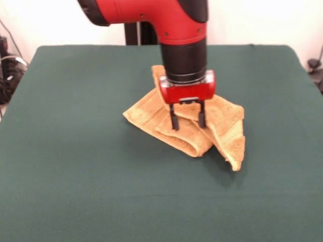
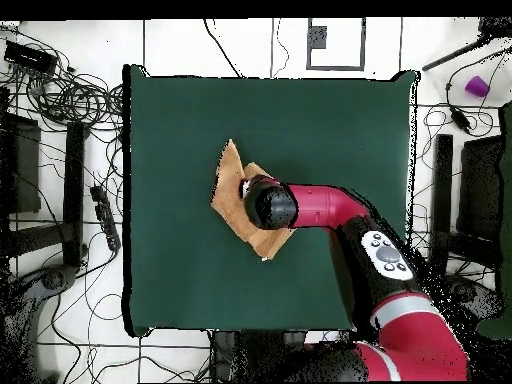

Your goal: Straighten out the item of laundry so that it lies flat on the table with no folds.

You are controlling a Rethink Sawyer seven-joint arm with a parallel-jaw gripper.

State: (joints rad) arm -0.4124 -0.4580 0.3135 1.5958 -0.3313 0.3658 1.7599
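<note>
Crumpled towel (image 1: 202, 128) lies under spread, empty jaws (image 1: 187, 122) touching its folds.

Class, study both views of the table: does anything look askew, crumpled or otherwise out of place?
Yes. The towel lies bunched near the middle of the green table, doubled over itself in thick folds with corners sticking out. The open gripper stands over the heap.

Sawyer's arm (image 1: 151, 15) is glossy red with black joint caps; a black cylindrical wrist sits directly above the gripper (image 1: 187, 121), whose red rounded housing carries 2 slim black fingers (image 1: 174, 119). Farther up, a grey button panel (image 2: 386, 254) marks the forearm.
</note>
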